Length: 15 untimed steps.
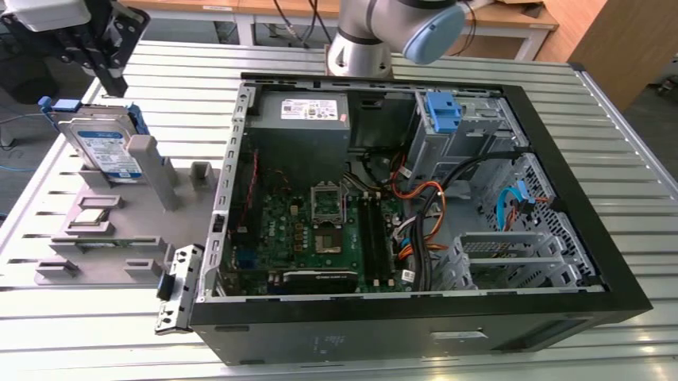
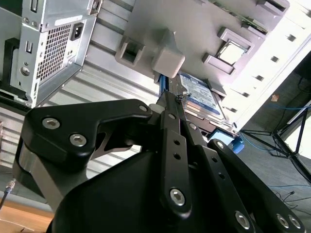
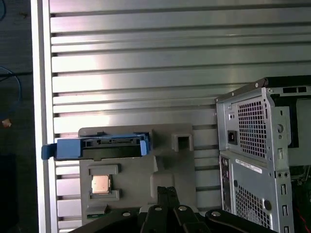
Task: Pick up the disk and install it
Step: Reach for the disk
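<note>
Labels on disk [image 1: 106, 151], power supply [image 1: 302, 111]: print illegible.

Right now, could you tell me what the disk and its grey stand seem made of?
Disk: likely metal, going by its silvery sheen, in a blue frame that looks like matte plastic. Grey stand: probably plastic, judging by its uniform matte surface.

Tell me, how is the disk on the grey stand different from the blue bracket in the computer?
The disk holds a silver drive with a label; the blue bracket looks bare. The disk stands on edge on the grey stand, outside the computer; the bracket sits inside it. Both have blue plastic.
</note>
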### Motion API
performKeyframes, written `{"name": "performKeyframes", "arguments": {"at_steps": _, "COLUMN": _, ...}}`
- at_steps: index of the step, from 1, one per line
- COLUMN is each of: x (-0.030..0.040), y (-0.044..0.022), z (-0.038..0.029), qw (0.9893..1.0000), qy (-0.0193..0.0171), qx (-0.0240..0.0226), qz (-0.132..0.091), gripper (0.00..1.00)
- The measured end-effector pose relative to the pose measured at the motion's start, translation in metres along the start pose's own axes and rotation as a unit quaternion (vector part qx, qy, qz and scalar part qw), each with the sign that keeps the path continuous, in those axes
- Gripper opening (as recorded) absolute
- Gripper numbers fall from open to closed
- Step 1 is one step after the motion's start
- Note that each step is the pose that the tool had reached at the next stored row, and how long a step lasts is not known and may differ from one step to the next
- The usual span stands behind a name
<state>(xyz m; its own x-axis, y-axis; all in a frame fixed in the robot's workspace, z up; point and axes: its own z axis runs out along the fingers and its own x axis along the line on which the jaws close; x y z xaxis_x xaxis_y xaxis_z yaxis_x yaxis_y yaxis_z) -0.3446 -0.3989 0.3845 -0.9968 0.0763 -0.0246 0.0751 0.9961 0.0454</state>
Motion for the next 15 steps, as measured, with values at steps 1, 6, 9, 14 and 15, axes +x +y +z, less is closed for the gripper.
{"name": "performKeyframes", "arguments": {"at_steps": 1, "x": 0.0027, "y": -0.0002, "z": 0.0003, "qw": 1.0, "qy": 0.0, "qx": 0.0, "qz": 0.0, "gripper": 0.1}}
{"name": "performKeyframes", "arguments": {"at_steps": 6, "x": 0.0169, "y": -0.0014, "z": 0.0015, "qw": 1.0, "qy": 0.0, "qx": 0.0, "qz": 0.0, "gripper": 0.1}}
{"name": "performKeyframes", "arguments": {"at_steps": 9, "x": 0.0254, "y": -0.002, "z": 0.0023, "qw": 1.0, "qy": -0.0001, "qx": -0.0001, "qz": 0.0, "gripper": 0.1}}
{"name": "performKeyframes", "arguments": {"at_steps": 14, "x": 0.0365, "y": -0.003, "z": 0.0032, "qw": 1.0, "qy": 0.0, "qx": 0.0, "qz": 0.0, "gripper": 0.1}}
{"name": "performKeyframes", "arguments": {"at_steps": 15, "x": 0.0374, "y": -0.003, "z": 0.0034, "qw": 1.0, "qy": 0.0, "qx": 0.0, "qz": 0.0, "gripper": 0.1}}
